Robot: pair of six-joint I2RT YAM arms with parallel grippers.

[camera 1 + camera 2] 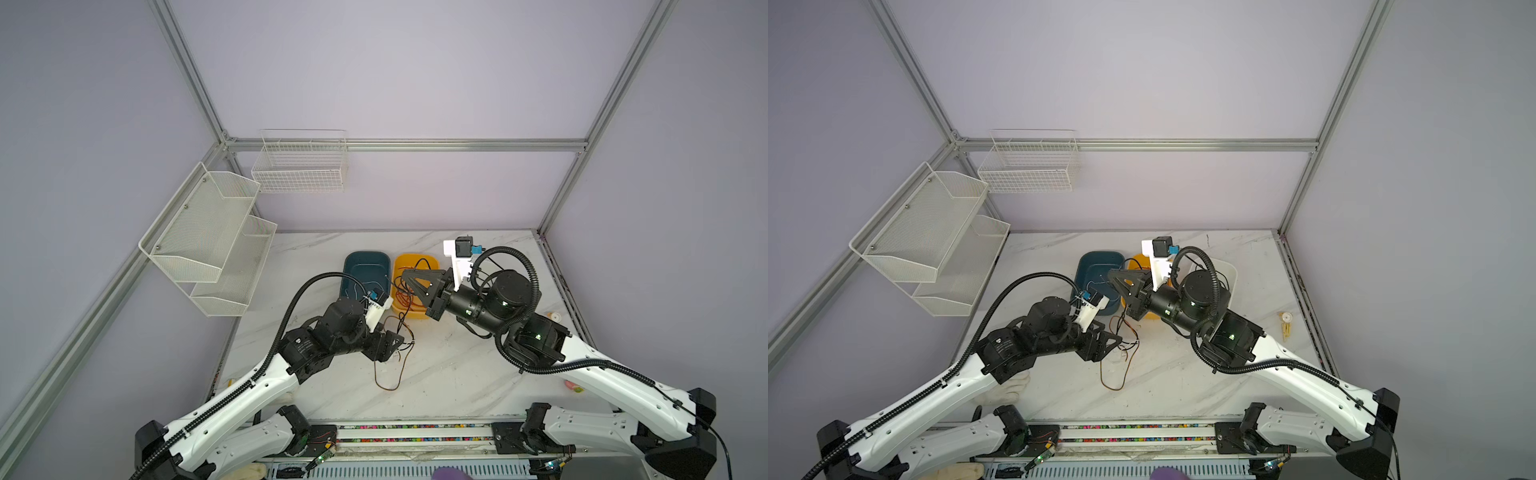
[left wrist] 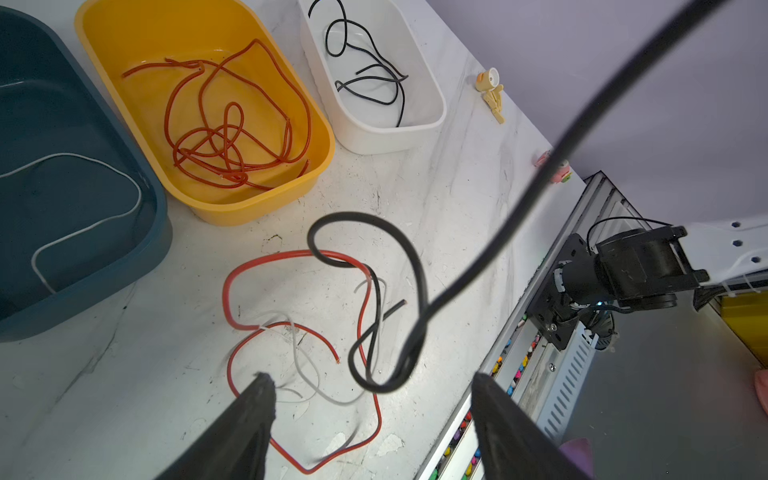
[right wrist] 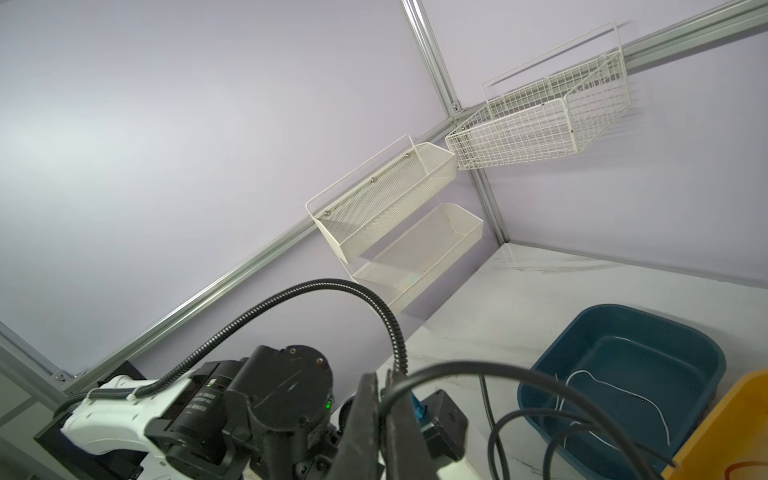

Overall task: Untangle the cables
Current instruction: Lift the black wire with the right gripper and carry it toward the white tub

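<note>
The right fingers (image 3: 361, 415) are clenched on a black cable (image 2: 353, 217) and hold it up. The left fingers (image 2: 249, 415) hang spread over the red, white and black cables (image 2: 291, 328), which lie tangled mid-counter (image 2: 124, 395), just nearer than the yellow bin (image 2: 316, 137).

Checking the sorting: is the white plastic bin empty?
Not empty: thin black cables lie loosely coiled inside the white plastic bin.
</note>
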